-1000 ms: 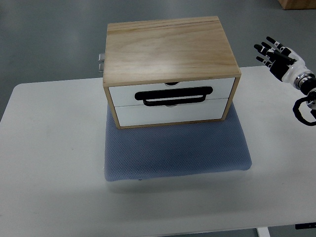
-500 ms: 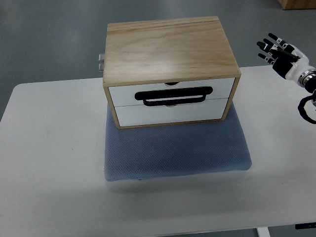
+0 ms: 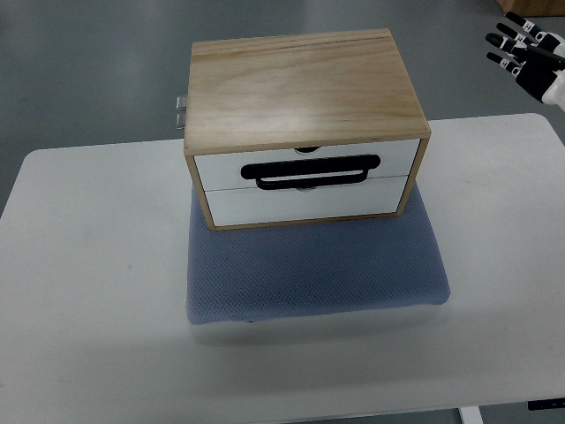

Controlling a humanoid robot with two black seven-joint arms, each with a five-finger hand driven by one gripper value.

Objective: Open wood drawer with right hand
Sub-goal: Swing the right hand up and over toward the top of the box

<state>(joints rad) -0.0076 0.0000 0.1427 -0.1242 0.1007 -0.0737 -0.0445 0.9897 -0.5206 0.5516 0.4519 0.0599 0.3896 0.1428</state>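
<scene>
— White desk (image 3: pixel 97 291) first, since it takes up most of the view?

— Yes. Its far corners are rounded, and its near edge runs off the bottom of the picture. Grey floor (image 3: pixel 88 71) shows beyond it.

— What lies on the desk?

— A blue-grey pad (image 3: pixel 318 274), roughly in the middle. The wood drawer box (image 3: pixel 300 97) stands on the pad's far part and hides that part of it.

— And the box itself?

— Pale wood top and frame, with two white drawer fronts facing the camera, one above the other. Both drawer fronts sit flush with the frame, so they are closed. A black handle (image 3: pixel 312 171) lies across the seam between them; which drawer it belongs to is hard to tell from this angle.

— Anything else on the box?

— A small metal fitting (image 3: pixel 181 110) pokes out at its far left side. Most of it is hidden behind the box, so what it is cannot be made out.

— Where is the right robot hand (image 3: pixel 528 55)?

— At the top right corner, over the floor beyond the desk and well apart from the box. Its black-and-white fingers (image 3: pixel 505 40) are spread apart and hold nothing. The picture's edge cuts the hand at the wrist, so the arm behind it is not seen.
</scene>
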